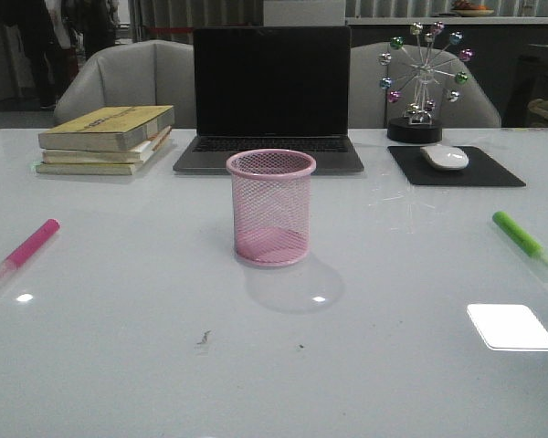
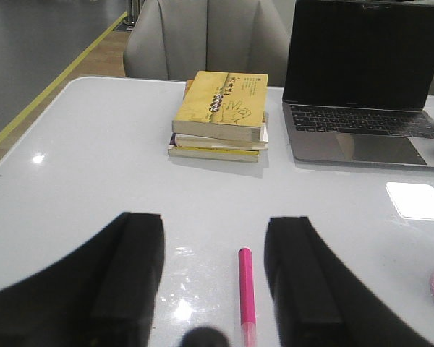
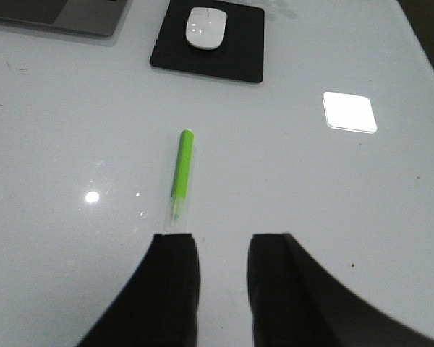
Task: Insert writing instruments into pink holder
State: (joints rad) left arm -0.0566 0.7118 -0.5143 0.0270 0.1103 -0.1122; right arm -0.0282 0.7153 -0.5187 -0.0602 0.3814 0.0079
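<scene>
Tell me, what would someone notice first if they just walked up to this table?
Probably the pink holder, standing empty in the middle of the table in front of the dark laptop. Next, the two bright markers lying flat: the pink marker far left, the green marker far right. A colourful ferris-wheel toy stands at the back right.

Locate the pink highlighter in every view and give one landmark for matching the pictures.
Front view: the pink highlighter lies at the far left of the table, left of the pink holder.
Left wrist view: it lies between the open left gripper fingers, nearer one finger.
Right wrist view: not in it; only the green highlighter shows.
Shared landmark: the laptop, seen in all three views, only a corner in the right wrist view.
</scene>
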